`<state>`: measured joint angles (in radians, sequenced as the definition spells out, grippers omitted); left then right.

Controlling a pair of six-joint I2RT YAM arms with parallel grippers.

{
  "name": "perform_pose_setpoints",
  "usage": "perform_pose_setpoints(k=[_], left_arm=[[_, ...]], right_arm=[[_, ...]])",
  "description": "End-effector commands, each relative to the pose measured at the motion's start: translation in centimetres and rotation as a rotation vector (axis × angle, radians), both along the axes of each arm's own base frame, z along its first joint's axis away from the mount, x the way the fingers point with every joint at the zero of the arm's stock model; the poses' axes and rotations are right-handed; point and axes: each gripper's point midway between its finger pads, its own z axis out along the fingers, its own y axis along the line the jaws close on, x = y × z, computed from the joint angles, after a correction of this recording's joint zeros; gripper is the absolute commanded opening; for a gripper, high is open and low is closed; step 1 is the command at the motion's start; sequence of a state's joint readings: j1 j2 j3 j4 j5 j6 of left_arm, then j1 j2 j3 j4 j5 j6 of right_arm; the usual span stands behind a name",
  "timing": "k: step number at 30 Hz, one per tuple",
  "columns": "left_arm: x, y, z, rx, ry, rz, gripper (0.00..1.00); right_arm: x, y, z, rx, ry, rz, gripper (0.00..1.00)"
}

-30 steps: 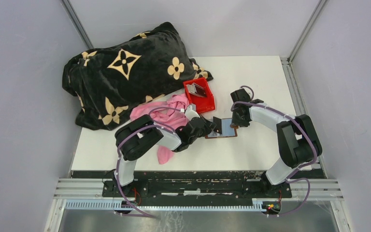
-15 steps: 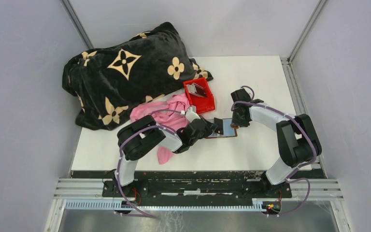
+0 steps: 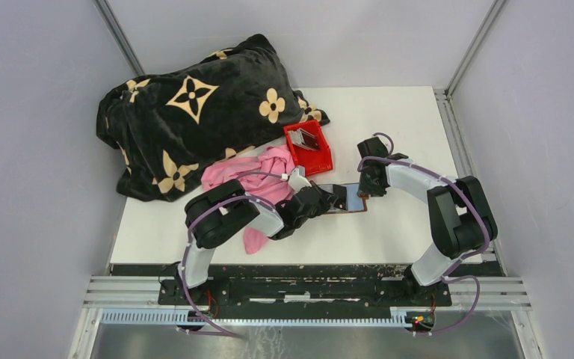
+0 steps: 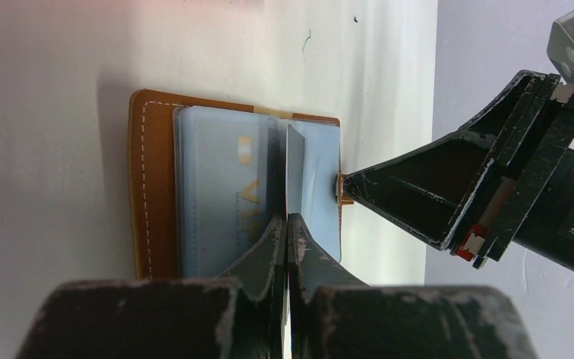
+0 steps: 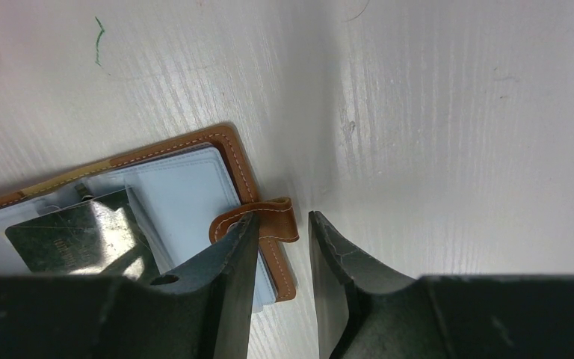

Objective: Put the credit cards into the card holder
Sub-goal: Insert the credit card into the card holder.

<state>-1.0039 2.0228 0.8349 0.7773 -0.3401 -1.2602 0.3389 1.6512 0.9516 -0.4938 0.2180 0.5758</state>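
One credit card (image 4: 294, 168), pinched edge-on by the left fingers (image 4: 263, 250), points rightward into the open card holder (image 4: 149, 187); right fingers (image 5: 217, 258), spread, straddle its snap tab (image 5: 269, 215).

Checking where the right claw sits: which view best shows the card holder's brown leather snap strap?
The right wrist view: the brown leather snap strap lies between the fingers of the right claw, stitching clear. The left wrist view shows only a sliver behind that claw's tip. In the top view it is too small to make out.
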Motion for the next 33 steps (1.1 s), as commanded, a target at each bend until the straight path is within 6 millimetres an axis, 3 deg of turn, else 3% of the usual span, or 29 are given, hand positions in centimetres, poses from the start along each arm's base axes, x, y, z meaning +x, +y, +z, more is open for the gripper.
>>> perform_pose_setpoints(k=[1, 18, 22, 33], left_arm=[[-0.5, -0.3, -1.3, 0.012, 0.027, 0.010, 0.03], [-2.0, -2.2, -3.7, 0.063, 0.082, -0.067, 0.04], [-3.0, -2.5, -4.5, 0.092, 0.113, -0.117, 0.15], [-4.8, -0.9, -4.8, 0.222, 0.125, -0.145, 0.36]], right_arm=[[-0.3, 0.2, -1.2, 0.011, 0.032, -0.009, 0.37], [-0.4, 0.7, -1.8, 0.029, 0.049, 0.001, 0.36], [-0.4, 0.7, -1.9, 0.034, 0.049, 0.002, 0.36], [-0.4, 0.9, -1.9, 0.047, 0.050, -0.007, 0.36]])
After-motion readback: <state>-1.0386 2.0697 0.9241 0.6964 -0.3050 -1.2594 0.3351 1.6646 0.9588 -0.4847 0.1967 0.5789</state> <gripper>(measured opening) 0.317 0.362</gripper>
